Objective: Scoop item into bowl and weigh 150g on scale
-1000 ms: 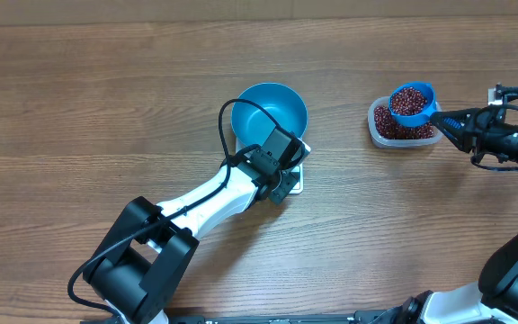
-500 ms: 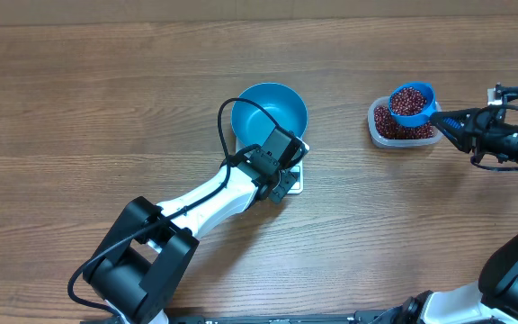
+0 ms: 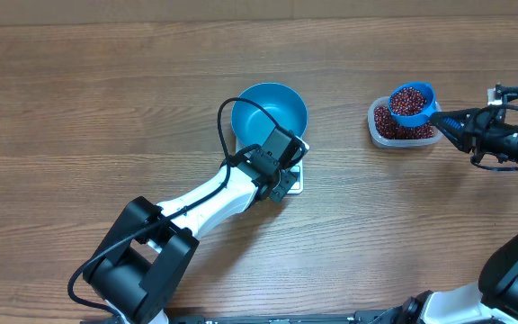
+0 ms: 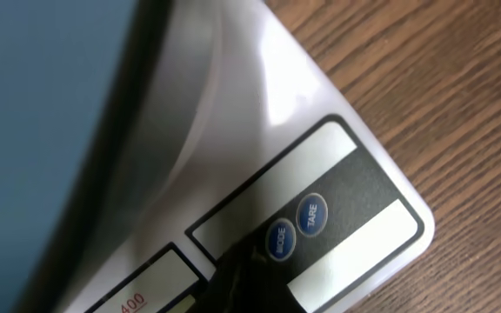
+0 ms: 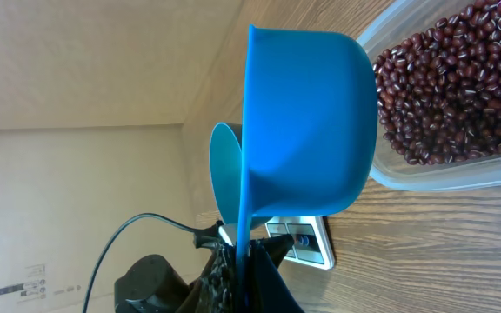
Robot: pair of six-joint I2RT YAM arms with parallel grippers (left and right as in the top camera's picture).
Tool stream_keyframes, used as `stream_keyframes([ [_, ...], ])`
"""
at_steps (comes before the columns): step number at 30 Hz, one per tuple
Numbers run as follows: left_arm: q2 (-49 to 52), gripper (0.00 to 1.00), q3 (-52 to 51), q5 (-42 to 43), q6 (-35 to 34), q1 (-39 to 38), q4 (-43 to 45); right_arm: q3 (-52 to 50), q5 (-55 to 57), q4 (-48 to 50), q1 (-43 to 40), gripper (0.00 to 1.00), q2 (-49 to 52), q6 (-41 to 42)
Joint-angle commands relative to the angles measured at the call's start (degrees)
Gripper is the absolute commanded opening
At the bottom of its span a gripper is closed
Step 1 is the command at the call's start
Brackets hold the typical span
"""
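Above the tub at the right, a loaded scoop is held ready for transfer.
Beans (image 3: 410,99) are heaped in the blue scoop (image 3: 424,92), whose handle is clamped in the right gripper (image 3: 448,120), over the clear tub (image 3: 375,124). Well apart to the left, the bowl (image 3: 270,112) is set on the scale (image 4: 259,104); no beans are seen in it. The left gripper (image 3: 280,184), closed on nothing, is placed at the button panel. Next, a level carry left and a tip are judged to be needed.
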Motion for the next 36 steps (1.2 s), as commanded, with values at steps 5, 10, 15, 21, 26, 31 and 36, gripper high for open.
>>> stream_keyframes([
  [5,1.3,0.04,-0.6,-0.5,-0.9,0.0,0.6,0.7,-1.3,0.3,0.0,0.04,0.2,-0.9],
  [10,1.3,0.04,-0.6,-0.5,-0.9,0.0,0.6,0.7,-1.3,0.3,0.0,0.04,0.2,-0.9],
  [15,1.4,0.04,-0.6,-0.5,-0.9,0.0,0.3,0.7,-1.3,0.3,0.0,0.04,0.2,-1.0],
  [21,2.2,0.04,-0.7,-0.7,-0.8,0.0,0.2,0.7,-1.3,0.3,0.0,0.04,0.2,-1.0],
  [26,2.3,0.04,-0.7,-0.7,-0.7,0.0,0.1,0.7,-1.3,0.3,0.0,0.04,0.2,-1.0],
  [31,2.3,0.04,-0.7,-0.7,-0.7,0.0,0.0,0.7,-1.3,0.3,0.0,0.04,0.2,-1.0],
  [36,2.5,0.04,-0.7,-0.7,-0.7,0.0,0.0,0.7,-1.3,0.3,0.0,0.04,0.2,-1.0],
])
